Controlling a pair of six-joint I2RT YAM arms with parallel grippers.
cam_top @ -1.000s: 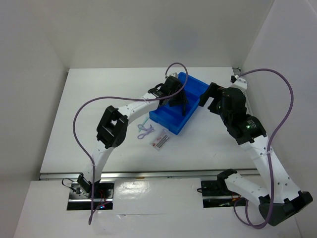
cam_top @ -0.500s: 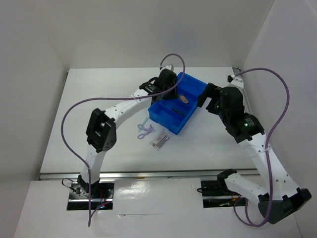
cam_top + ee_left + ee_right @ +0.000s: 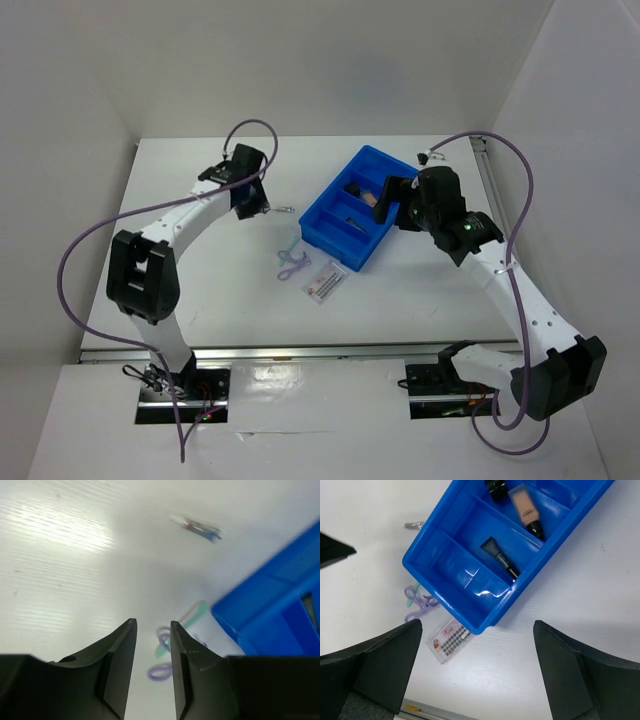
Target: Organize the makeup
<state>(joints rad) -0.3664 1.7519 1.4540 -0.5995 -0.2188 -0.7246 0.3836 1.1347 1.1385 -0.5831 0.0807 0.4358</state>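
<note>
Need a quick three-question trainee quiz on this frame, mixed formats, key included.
1. True or false: the flat white packet with red print lies inside the blue plastic compartment tray.
2. How many makeup items show inside the tray in the right wrist view? A one, B three, C six.
3. Which gripper has its jaws wide apart over the tray?
Key: 1 false, it lies on the white table beside the tray. 2 B. 3 the right gripper.
</note>
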